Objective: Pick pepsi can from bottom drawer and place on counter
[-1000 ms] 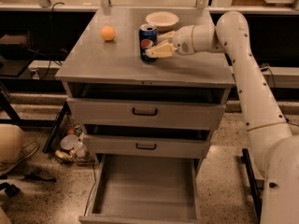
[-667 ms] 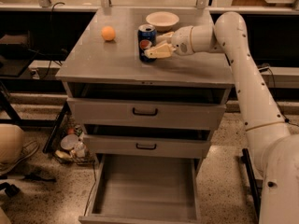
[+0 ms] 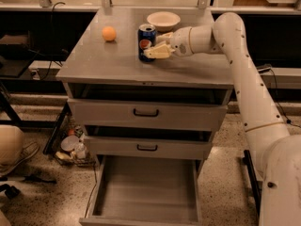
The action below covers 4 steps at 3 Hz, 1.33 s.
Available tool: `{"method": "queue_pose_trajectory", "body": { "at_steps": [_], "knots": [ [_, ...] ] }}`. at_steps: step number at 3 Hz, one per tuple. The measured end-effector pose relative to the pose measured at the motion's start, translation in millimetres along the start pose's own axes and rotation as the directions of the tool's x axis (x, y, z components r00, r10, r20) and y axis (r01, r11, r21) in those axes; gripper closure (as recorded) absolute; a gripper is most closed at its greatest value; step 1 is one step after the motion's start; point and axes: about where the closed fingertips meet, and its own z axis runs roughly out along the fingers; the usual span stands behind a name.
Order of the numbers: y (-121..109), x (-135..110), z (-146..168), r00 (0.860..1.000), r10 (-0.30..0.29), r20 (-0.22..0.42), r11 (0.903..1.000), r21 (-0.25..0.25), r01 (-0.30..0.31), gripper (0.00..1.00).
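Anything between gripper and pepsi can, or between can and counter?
Nothing visible. The pepsi can stands upright on the counter, with the gripper right at its camera-right side. The orange ball to the can's left and the bowl behind it both sit apart from it.

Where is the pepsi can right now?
In the camera view the pepsi can stands upright on the counter, toward the front, just in front of the bowl, with the orange ball to image left and the gripper at its image-right side.
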Motion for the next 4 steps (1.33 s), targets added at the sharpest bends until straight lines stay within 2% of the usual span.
{"method": "queue_pose_trajectory", "body": {
  "at_steps": [1,2,3,4],
  "knots": [
    [1.7,0.0,3.6,1.0,0.0,0.0,1.0,-0.006,0.0,0.07],
    [-0.7,-5.4,-11.0,1.0,-0.004,0.006,0.9995,0.03,0.004,0.0],
    [-8.6,-21.5,-54.0,0.999,-0.046,-0.017,0.9886,0.142,0.048,0.0],
    [-14.3,-52.0,-115.5,0.991,-0.112,-0.072,0.9478,0.292,0.129,0.0]
  ]
}}
